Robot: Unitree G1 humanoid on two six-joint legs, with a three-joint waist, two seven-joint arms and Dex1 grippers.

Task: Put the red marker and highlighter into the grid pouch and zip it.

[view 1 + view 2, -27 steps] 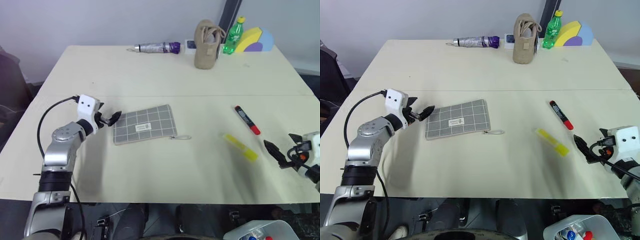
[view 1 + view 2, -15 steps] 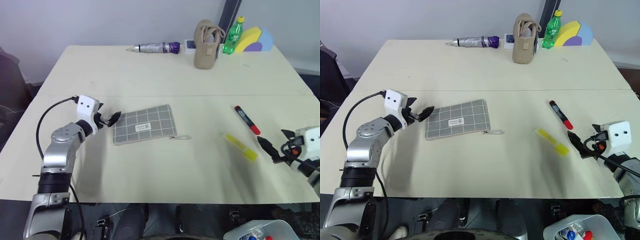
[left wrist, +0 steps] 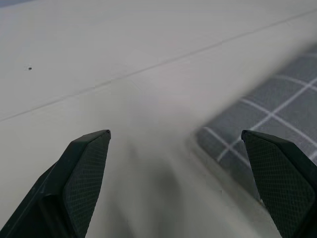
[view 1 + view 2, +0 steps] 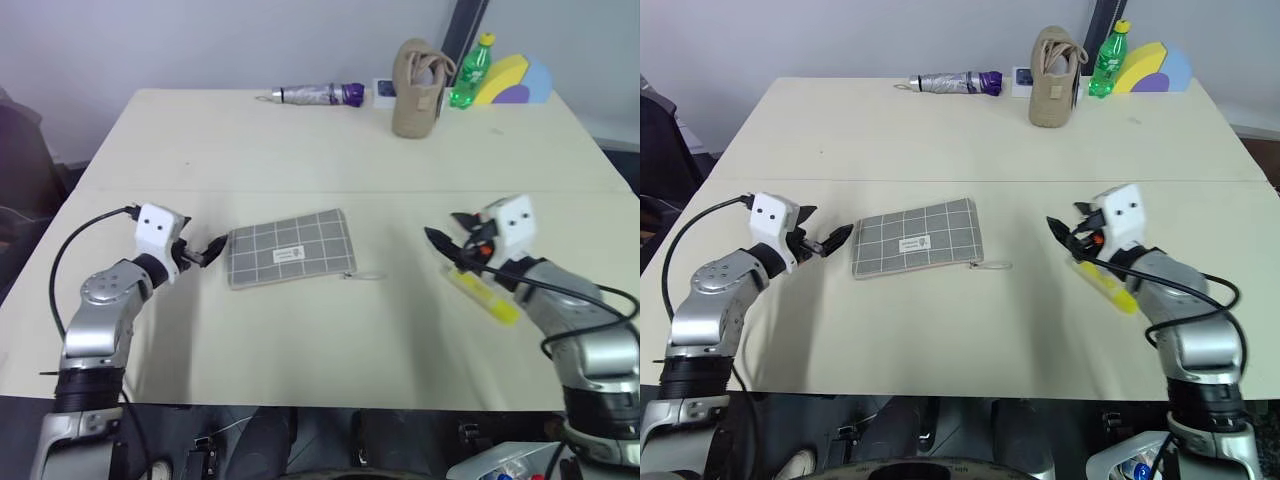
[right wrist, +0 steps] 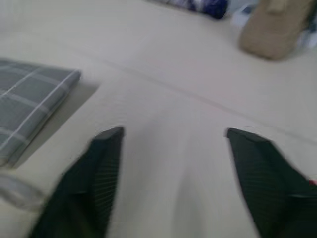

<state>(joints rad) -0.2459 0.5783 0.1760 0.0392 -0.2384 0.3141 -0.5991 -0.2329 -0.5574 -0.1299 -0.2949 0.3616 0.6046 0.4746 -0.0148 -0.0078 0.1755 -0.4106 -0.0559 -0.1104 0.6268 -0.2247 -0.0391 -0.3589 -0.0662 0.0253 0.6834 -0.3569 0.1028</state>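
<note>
Swinging in from the table's right edge toward the middle since the earlier frames, right tool (image 4: 447, 243) now hovering over the far end of the highlighter (image 4: 483, 294), arm crossing above it. Pointing forward and left, toward the grid pouch (image 4: 289, 249), fingers standing apart with bare table (image 4: 300, 140) between them in the right wrist view, holding nothing. Lying flat just under and behind that tool, the highlighter, long axis running diagonally from far-left to near-right, so sitting back along the wrist rather than ahead of the fingertips; probably needing a pull-back or a downward tilt before any grasp. Hiding behind the right wrist housing, seemingly, the red marker: not making it out now. Shifting slightly back from the pouch on the other side, left tool (image 4: 203, 252), gaping wide and empty, hovering just beside the pouch's left short edge, one finger (image 3: 280, 171) sitting over the grid fabric in the left wrist view. Resting flat mid-table, the pouch, long axis roughly left to right, cord pull (image 4: 366, 275) trailing off its near-right corner toward the right arm. Favouring the right arm for both pens, clearly, and the left for pinning the pouch.
</note>
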